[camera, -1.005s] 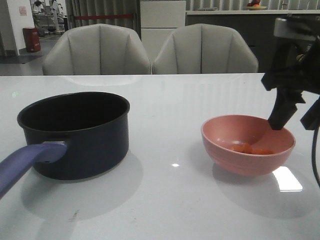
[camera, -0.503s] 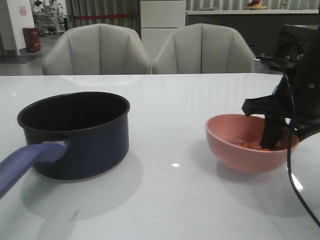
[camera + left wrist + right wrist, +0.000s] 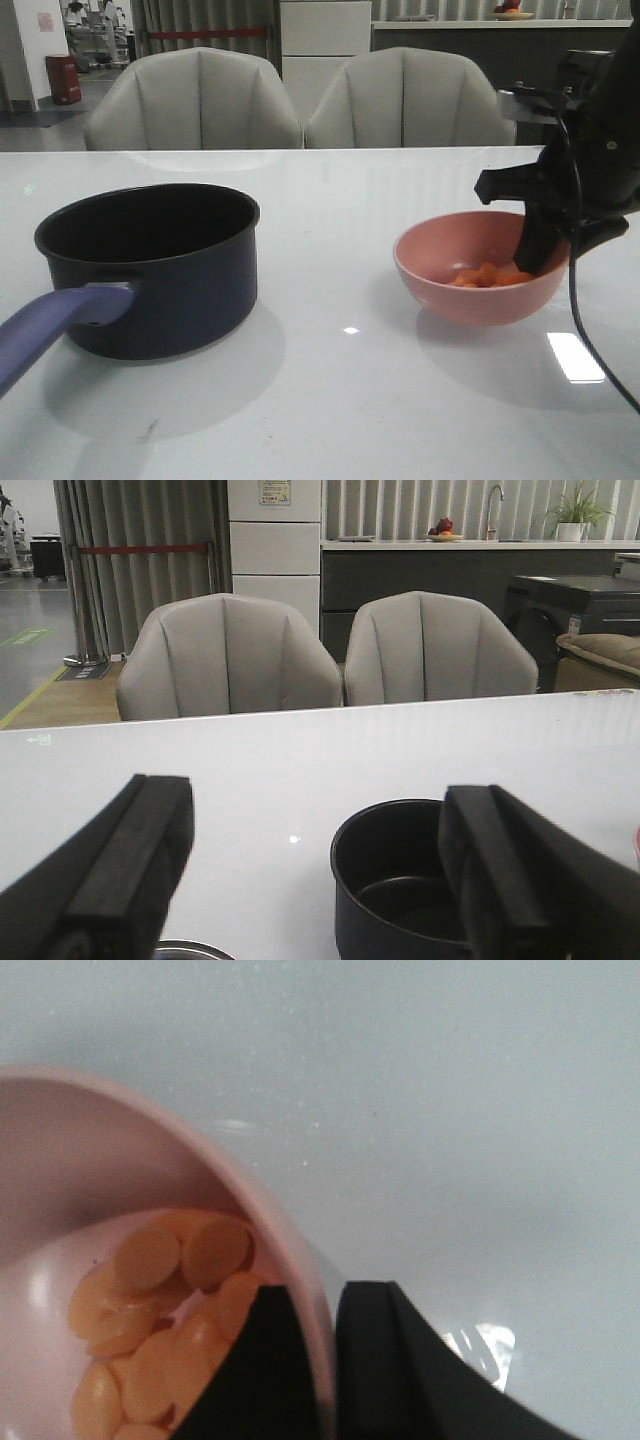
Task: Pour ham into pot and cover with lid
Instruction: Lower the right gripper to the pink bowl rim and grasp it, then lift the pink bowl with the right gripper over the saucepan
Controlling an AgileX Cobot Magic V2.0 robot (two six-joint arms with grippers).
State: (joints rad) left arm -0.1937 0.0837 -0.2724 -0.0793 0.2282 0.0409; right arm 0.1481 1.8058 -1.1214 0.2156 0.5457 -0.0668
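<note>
My right hand (image 3: 325,1380) is clamped on the rim of the pink bowl (image 3: 440,285), one finger inside and one outside, with the orange ham (image 3: 487,274) pieces heaped in its bottom. My left hand (image 3: 310,880) is spread wide and holds nothing. The dark pot (image 3: 150,270) stands on the white worktop (image 3: 340,400), well apart from the bowl.
</note>
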